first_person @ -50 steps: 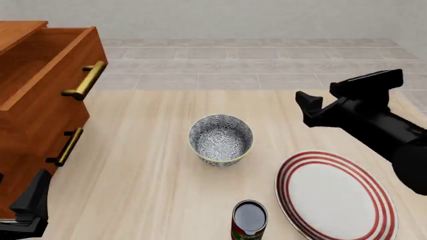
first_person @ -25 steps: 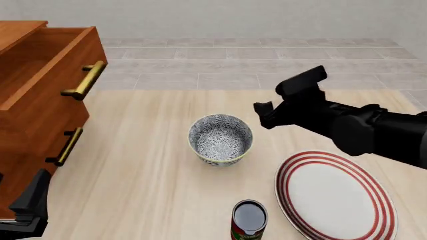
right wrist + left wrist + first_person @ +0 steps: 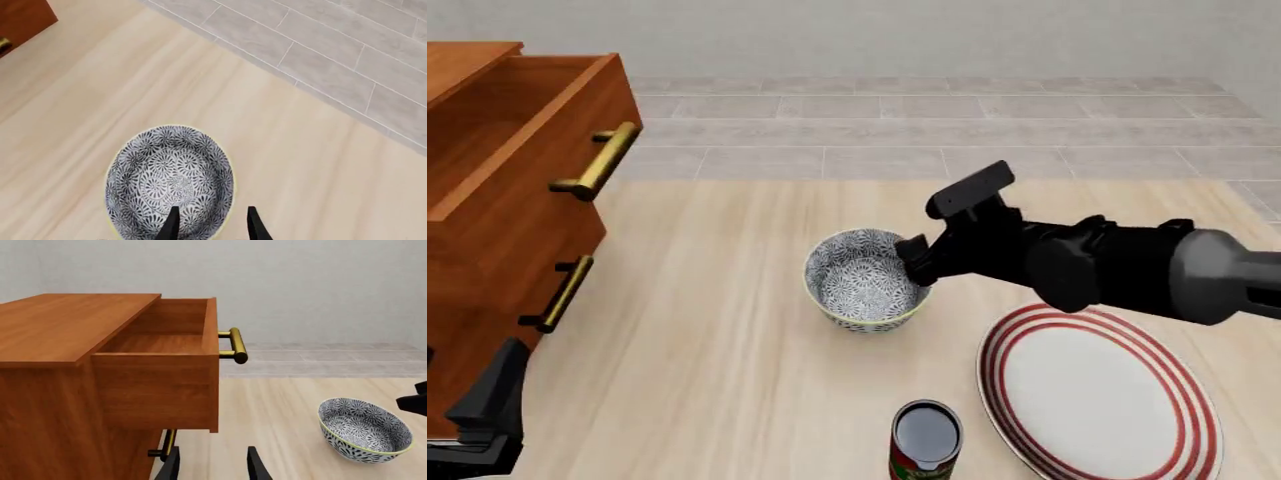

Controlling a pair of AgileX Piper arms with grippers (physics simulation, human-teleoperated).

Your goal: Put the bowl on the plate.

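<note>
A light wooden table (image 3: 721, 360) carries everything, and at its left side a tall reddish-brown wooden chest of drawers (image 3: 507, 200) is seen with the top drawer pulled out; it is well apart from the task's things and is not needed for the placing. The large flat round white plate with red rings around the rim (image 3: 1098, 390) lies at the near right part of the table, bare, so it is free to receive its load. The round deep bowl with the blue-grey and white floral pattern (image 3: 868, 279) stands upright on the table near the middle, to the left of the plate and apart from it, not yet lifted. The right gripper (image 3: 210, 224) is held over the bowl's right rim with its two fingers parted, one over the inside and one seemingly over the outside, probably so that the wall can be pinched; contact cannot be confirmed. The left gripper (image 3: 212, 465) is kept near the chest of drawers, fingers parted and holding nothing. A small dark-topped can (image 3: 926, 438) stands just beside the plate's left edge, so care may be required there.
</note>
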